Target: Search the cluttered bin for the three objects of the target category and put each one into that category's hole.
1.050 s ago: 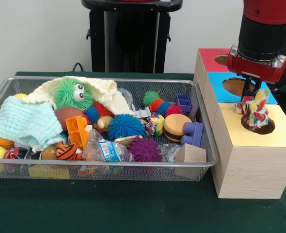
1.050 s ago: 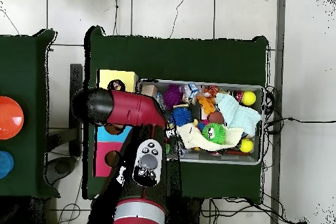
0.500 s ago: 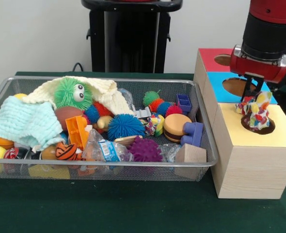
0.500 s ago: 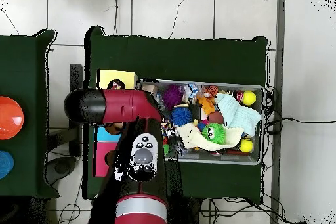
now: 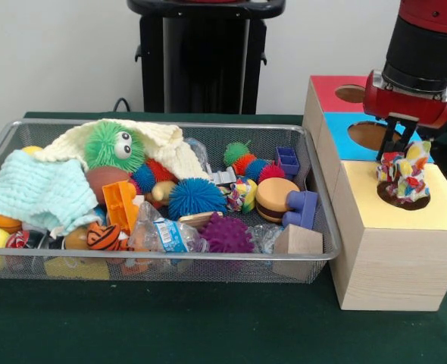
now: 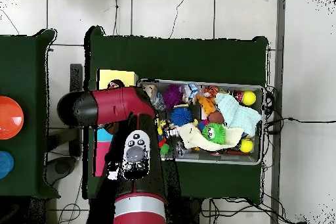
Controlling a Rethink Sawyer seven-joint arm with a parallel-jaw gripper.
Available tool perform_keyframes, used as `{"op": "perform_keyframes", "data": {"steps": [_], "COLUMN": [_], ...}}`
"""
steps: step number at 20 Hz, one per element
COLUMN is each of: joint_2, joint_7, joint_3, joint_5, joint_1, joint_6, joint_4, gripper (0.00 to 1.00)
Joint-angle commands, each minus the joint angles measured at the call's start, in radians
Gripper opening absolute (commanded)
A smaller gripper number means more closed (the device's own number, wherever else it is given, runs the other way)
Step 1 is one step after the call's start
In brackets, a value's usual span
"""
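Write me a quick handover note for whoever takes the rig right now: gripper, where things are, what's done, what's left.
Gripper: hangs over the yellow box; whether it grips cannot be seen.
Multicoloured cloth toy: sits in the yellow box's hole, partly sticking out, directly under the gripper.
Wire bin: full of clutter, including a similar multicoloured toy near the middle.
Done: none visibly dropped fully through.
Left: finish this drop, then search the bin for the others.

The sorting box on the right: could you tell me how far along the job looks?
In hand: a multicoloured fabric toy sits in the yellow section's hole, with the gripper just above it; whether it is released is unclear. Earlier deposits cannot be seen. The bin is full of clutter to search.
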Motion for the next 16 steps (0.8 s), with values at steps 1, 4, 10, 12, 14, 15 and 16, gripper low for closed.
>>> {"op": "perform_keyframes", "data": {"steps": [1,4,10,12,14,15,16], "joint_2": [0.179,0.167,0.182,0.179,0.174,0.175,0.179], "joint_7": [-0.068,-0.085,-0.161,-0.164,-0.162,-0.170,-0.189], "joint_3": [0.133,0.143,0.212,0.226,0.229,0.238,0.253], "joint_5": [-0.133,-0.163,-0.192,-0.195,-0.198,-0.192,-0.176], "joint_1": [-0.116,-0.120,-0.166,-0.174,-0.173,-0.179,-0.189], "joint_6": [-0.446,-0.407,-0.328,-0.285,-0.226,-0.183,-0.116], "joint_4": [-0.129,-0.141,-0.164,-0.169,-0.181,-0.187,-0.196], "gripper": [0.00,0.00,0.00,0.00,0.00,0.00,0.00]}}
